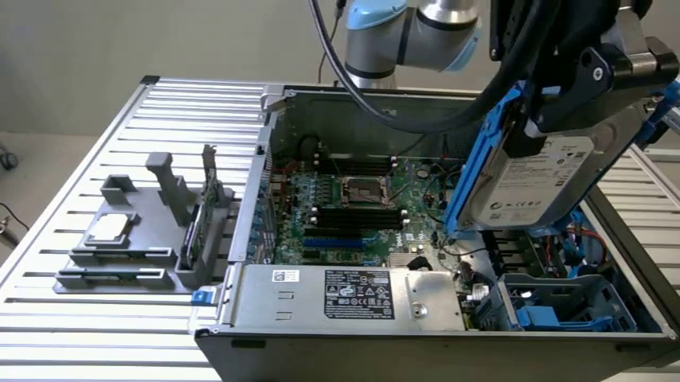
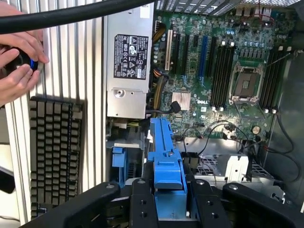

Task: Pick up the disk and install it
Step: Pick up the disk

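Observation:
The disk (image 1: 537,179), a silver-grey hard drive with a white label and blue side rails, hangs tilted above the open computer case (image 1: 266,159) on the exterior view's right. My gripper (image 1: 563,103) is shut on its upper end. In the wrist view the disk's blue rail (image 2: 166,161) runs out between my black fingers (image 2: 142,202), and my gripper (image 2: 167,192) is clamped on it. Below it lies the case's drive bay (image 2: 223,166) with blue plastic parts (image 1: 552,306), beside the motherboard (image 2: 218,61).
The silver power supply (image 1: 351,294) sits along the case's near side. A grey fixture (image 1: 127,239) on the slatted table (image 1: 64,318) holds a small square chip (image 1: 110,228) and an upright green card (image 1: 207,207). A keyboard (image 2: 54,147) and a person's hands (image 2: 16,61) lie beside the case.

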### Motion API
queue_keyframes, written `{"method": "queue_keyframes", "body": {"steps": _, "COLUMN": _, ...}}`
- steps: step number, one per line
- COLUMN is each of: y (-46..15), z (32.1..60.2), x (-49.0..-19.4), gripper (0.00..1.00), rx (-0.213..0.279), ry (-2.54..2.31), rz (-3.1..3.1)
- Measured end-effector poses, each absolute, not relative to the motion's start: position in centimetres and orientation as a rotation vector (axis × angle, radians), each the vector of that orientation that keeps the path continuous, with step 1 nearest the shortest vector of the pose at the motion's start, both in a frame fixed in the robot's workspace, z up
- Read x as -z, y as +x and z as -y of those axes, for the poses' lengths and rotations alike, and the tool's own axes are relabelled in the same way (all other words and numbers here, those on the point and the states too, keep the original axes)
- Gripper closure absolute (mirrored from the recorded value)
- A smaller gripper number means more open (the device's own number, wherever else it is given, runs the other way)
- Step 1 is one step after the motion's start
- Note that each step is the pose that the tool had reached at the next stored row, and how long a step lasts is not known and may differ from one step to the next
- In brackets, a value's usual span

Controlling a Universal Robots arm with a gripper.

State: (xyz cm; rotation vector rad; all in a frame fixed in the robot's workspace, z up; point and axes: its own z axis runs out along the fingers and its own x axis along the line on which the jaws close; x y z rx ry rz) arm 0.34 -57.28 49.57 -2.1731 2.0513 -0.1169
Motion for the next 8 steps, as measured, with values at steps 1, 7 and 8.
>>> {"method": "queue_keyframes", "body": {"steps": 1, "y": 0.4, "z": 57.5, "x": -49.6, "gripper": 0.67, "rx": 0.116, "ry": -2.172, "rz": -2.051}}
{"method": "queue_keyframes", "body": {"steps": 7, "y": 1.1, "z": 58.7, "x": -49.5, "gripper": 0.67, "rx": 0.108, "ry": -2.168, "rz": -2.048}}
{"method": "queue_keyframes", "body": {"steps": 8, "y": 1.2, "z": 58.9, "x": -49.5, "gripper": 0.67, "rx": 0.107, "ry": -2.167, "rz": -2.048}}
